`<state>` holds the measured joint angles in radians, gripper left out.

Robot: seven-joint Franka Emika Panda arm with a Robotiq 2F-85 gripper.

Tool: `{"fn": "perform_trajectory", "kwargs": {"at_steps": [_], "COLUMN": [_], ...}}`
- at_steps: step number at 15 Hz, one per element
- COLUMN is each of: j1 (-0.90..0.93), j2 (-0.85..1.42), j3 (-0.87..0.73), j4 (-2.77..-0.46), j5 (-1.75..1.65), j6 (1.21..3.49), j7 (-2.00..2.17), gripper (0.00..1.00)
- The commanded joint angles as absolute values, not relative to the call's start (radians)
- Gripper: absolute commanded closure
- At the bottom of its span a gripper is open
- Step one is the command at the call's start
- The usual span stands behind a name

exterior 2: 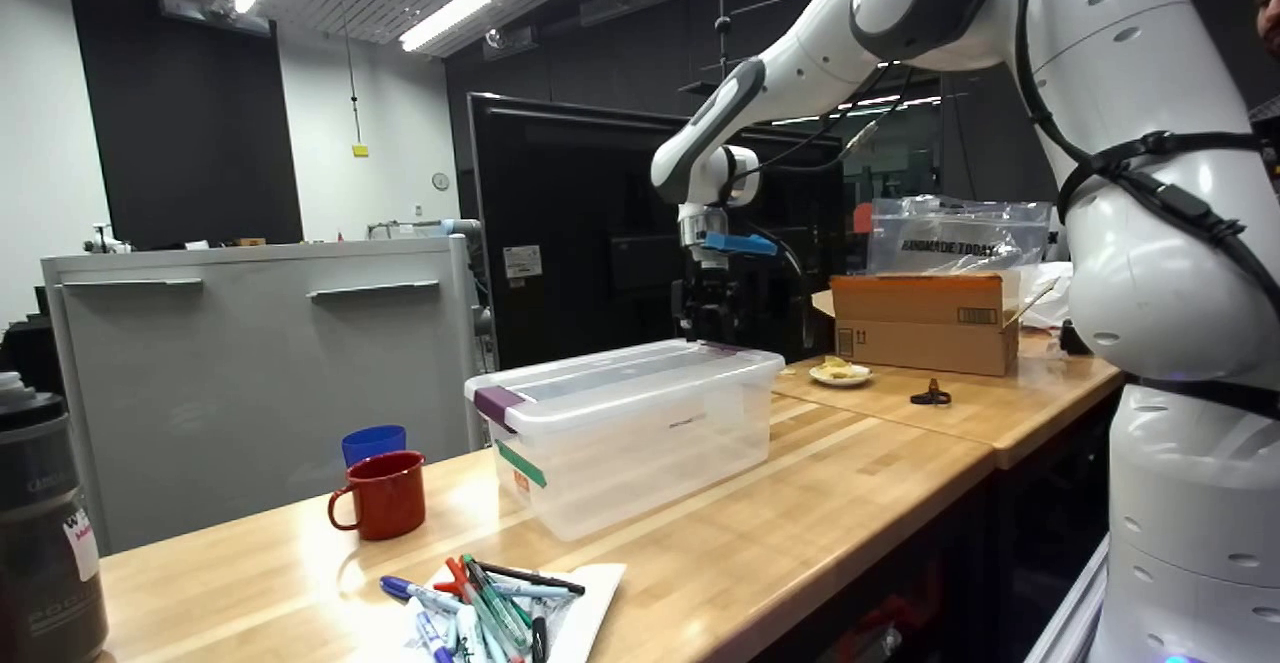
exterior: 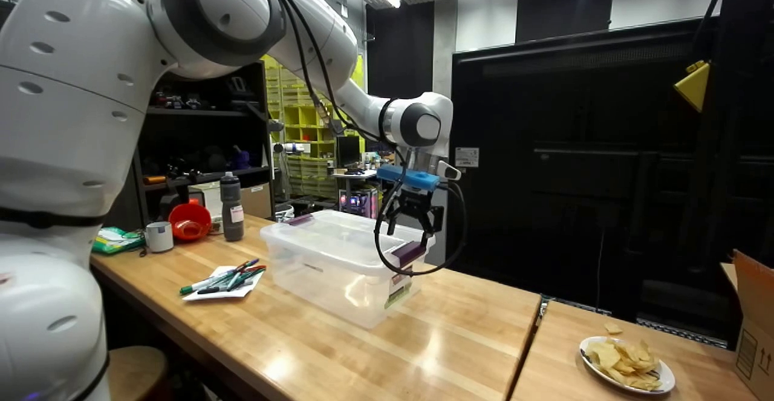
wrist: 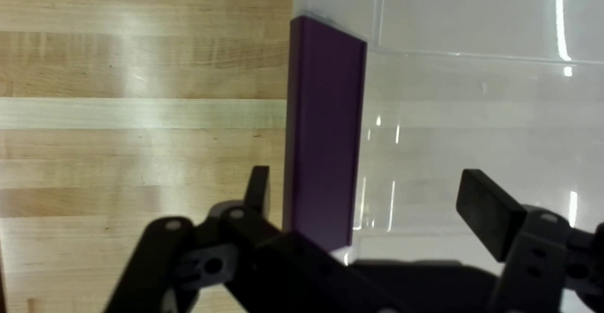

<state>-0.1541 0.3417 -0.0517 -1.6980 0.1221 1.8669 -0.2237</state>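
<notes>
While the gripper [wrist: 370, 197] hangs with its fingers [wrist: 490, 214] spread wide and nothing held, the purple latch [wrist: 325, 133] in the wrist view lies toward the upper left from it, long axis running top to bottom of the frame, across the line joining the fingertips; its lower end appears between them, nearer the finger at frame left. Contact cannot be told. The clear bin [exterior: 326, 274] sits mid-frame in an exterior view, markers [exterior: 233, 280] left of it, chips [exterior: 623, 361] at lower right.
</notes>
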Motion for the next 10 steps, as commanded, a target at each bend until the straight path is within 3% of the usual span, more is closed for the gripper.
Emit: {"fn": "perform_trajectory", "kwargs": {"at_steps": [1, 10], "j1": [-0.162, -0.174], "j2": [0.343, 0.343], "j3": [-0.052, -0.059], "j4": [-1.687, -1.703], "j5": [0.146, 0.146], "j6": [1.869, 1.896], "j7": [-0.231, -0.238], "gripper": [0.00, 0.00]}}
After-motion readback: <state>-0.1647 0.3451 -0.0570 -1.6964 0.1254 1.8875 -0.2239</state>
